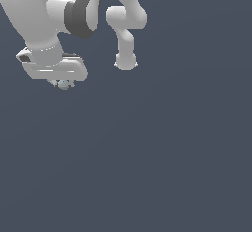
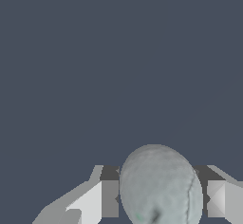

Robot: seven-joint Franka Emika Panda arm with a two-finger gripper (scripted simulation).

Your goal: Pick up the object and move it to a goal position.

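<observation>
The jaws of the gripper (image 1: 63, 84) are closed on the pale grey-bluish sphere (image 1: 64, 84), pads touching both its sides (image 2: 159, 190). It hangs near the exterior view's upper left; plain dark background spreads open below and rightward.

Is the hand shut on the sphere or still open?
Shut on it. In the wrist view the sphere sits between the hand's fingers, both flanking it closely; the exterior view shows it tucked under the hand.
</observation>
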